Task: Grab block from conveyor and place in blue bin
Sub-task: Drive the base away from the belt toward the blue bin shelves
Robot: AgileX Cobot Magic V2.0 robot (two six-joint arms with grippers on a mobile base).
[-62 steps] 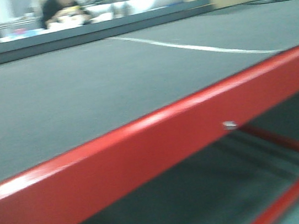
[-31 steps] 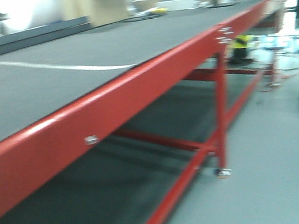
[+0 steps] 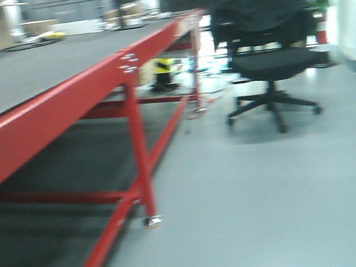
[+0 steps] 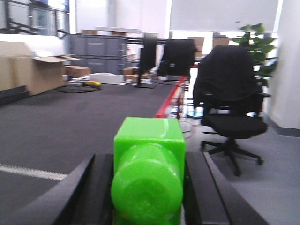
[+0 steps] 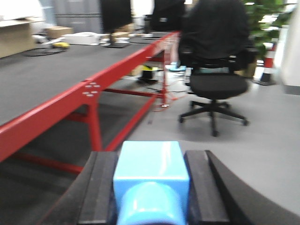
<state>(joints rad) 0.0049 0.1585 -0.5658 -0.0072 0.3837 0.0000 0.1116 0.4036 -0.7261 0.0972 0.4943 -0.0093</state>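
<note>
Green block sat clamped between the fingers of my left hand, which pointed level out over the grey conveyor bench. My right hand gripped a blue block the same way, aimed level alongside the bench's red frame, toward an office chair.

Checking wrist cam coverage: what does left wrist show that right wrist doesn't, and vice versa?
Left wrist only: green block in the left gripper and the white line on the conveyor top.
Right wrist only: blue block in the right gripper, a red leg under the frame, and a striped cone.
Both: black office chair, conveyor surface, red side rail.
</note>
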